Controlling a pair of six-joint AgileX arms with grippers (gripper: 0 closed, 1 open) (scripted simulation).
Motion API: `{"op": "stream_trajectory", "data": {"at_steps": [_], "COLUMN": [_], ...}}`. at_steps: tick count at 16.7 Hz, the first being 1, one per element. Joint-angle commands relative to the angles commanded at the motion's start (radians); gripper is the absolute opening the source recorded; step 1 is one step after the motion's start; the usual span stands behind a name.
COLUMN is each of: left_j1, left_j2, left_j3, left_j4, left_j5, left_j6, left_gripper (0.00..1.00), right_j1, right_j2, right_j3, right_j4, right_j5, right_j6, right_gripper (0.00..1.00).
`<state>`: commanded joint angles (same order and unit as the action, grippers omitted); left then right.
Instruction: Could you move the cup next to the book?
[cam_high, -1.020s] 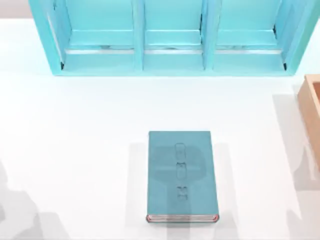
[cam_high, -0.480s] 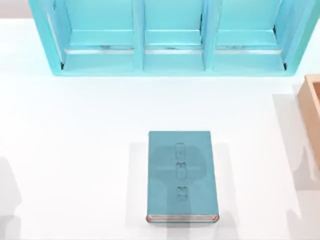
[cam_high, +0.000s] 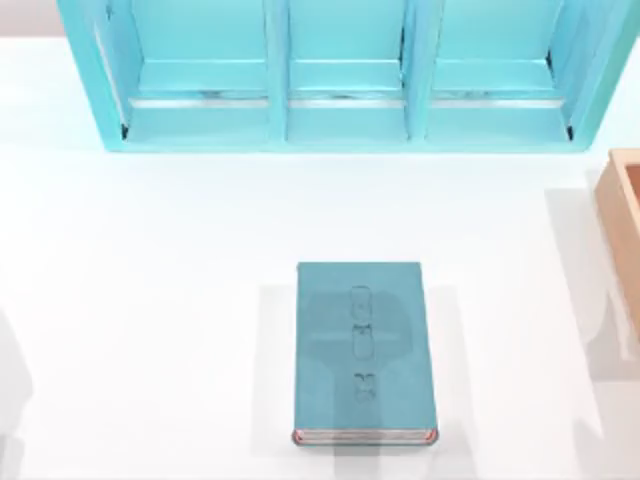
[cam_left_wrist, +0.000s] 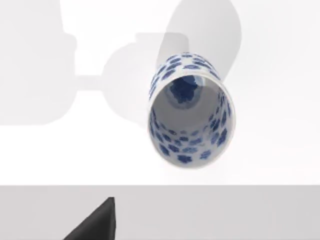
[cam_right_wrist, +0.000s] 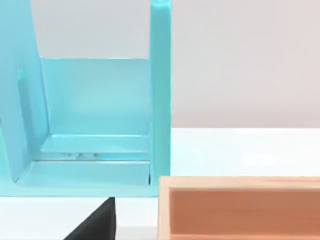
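The cup (cam_left_wrist: 190, 112) stands upright on the white counter (cam_high: 150, 300) under the left wrist camera, mouth up, nothing visible inside. From above, the book (cam_high: 363, 352) lies flat near the middle, long axis running near to far, before the three-bay shelf (cam_high: 340, 75). A wooden box (cam_right_wrist: 240, 207) sits at the right edge. Whether either hand is apart or together cannot be told.

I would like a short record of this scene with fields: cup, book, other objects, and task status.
cup: white with blue pattern, upright on the white table, seen from the left wrist view, not held
book: teal hardcover, flat on the table, near the front centre
other objects: light-blue shelf unit at the back; wooden box at the right edge
task status: cup not yet beside the book
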<state>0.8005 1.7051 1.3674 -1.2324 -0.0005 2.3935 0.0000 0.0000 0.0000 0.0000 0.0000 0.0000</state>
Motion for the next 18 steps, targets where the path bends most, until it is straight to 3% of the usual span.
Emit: {"op": "stream_trajectory", "data": {"at_steps": [4,12,17,18], "left_j1": [-0.003,0.003,0.004,0.004], "left_j2": [0.008,0.105,0.111,0.111], "left_j3": [-0.035,-0.265,-0.282,-0.282], "left_j4": [0.041,0.373,0.393,0.393], "left_j5": [0.0,0.0,0.0,0.0], "left_j6": [-0.003,0.004,0.005,0.005], "left_gripper": [1.0,1.0,1.0,0.92], "right_j1": [0.0,0.0,0.0,0.0], "right_j2": [0.0,0.0,0.0,0.0], "right_j3": [0.0,0.0,0.0,0.0], "right_j4": [0.0,0.0,0.0,0.0], "right_j5": [0.0,0.0,0.0,0.0], "right_j6": [0.0,0.0,0.0,0.0], "right_gripper": [1.0,1.0,1.0,1.0]}}
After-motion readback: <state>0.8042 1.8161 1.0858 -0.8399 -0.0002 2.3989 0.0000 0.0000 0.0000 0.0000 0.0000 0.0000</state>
